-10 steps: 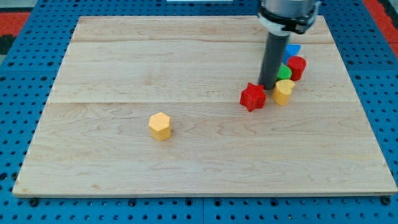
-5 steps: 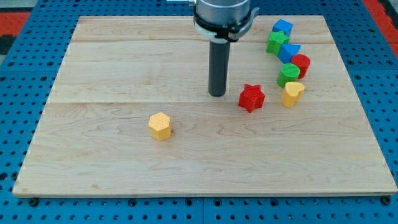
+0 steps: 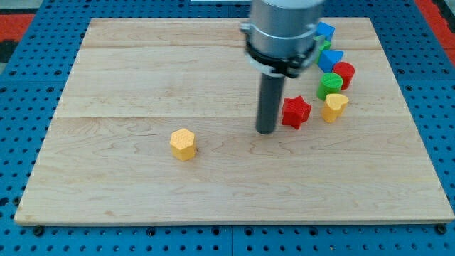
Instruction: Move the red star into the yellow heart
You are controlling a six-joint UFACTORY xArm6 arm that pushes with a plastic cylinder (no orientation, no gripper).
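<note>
The red star (image 3: pixel 296 112) lies on the wooden board (image 3: pixel 142 85) right of centre. The yellow heart (image 3: pixel 335 106) lies a small gap to the star's right, not touching it. My tip (image 3: pixel 266 131) rests on the board just left of the red star and slightly toward the view's bottom, close beside it.
A green block (image 3: pixel 329 85) and a red cylinder (image 3: pixel 344 74) sit just above the yellow heart. A blue block (image 3: pixel 331 58) and another blue block (image 3: pixel 325 30) lie further up, partly hidden by the arm. A yellow hexagon (image 3: pixel 183 144) lies left of centre.
My tip went from the star's upper right, round to its left, and now stands at its lower left. The red star has shifted right, toward the yellow heart.
</note>
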